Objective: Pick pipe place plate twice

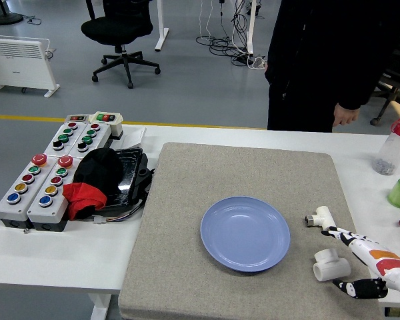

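Grey felt-like matting (pixel 187 220) covers the middle of the white tabletop (pixel 47 257), and a round blue plate (pixel 245 233) lies on it, bare. To the right of the plate, on the same mat, are two white pipe fittings, both well clear of the plate's rim. The farther pipe fitting (pixel 319 217) lies near the mat's right edge; the nearer pipe fitting (pixel 331 265), a stubby tee, lies closer to the front edge. The right robot hand (pixel 367 263), white with black and orange markings, comes in from the lower right corner. One finger stretches toward the farther fitting, its tip just beside it, and another curls just in front of the nearer fitting; the fingers are spread and grip nothing. At the left stand grey button boxes (pixel 50 170) with coloured buttons, beside a black tray (pixel 130 175) holding black and red cloth. A person in dark clothing (pixel 327 60) stands at the far side, one hand (pixel 345 116) hanging loose. A clear bottle (pixel 393 147) stands at the far right.
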